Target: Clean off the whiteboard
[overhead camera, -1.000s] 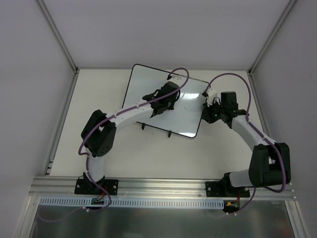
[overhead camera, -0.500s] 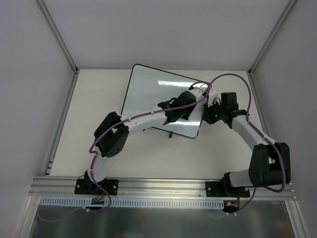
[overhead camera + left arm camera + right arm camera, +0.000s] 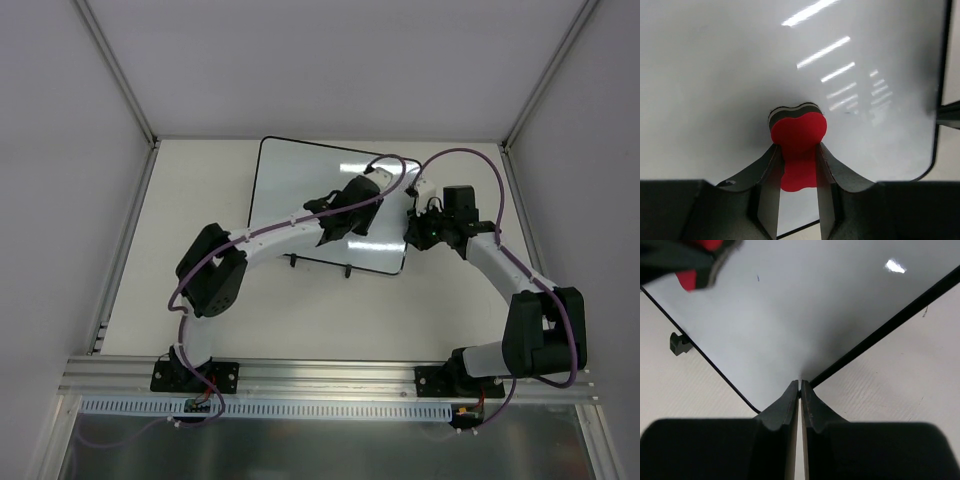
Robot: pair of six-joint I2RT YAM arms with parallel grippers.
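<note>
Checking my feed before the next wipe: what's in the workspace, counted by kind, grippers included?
whiteboard: 1
red eraser: 1
grippers: 2, the left gripper clamping the red eraser, the right gripper pinched on the whiteboard's edge
total: 4

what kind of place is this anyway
Probably a robotics lab test cell: white panels enclose a table, a left arm and right arm mount on an aluminium rail, and a whiteboard lies before them.
</note>
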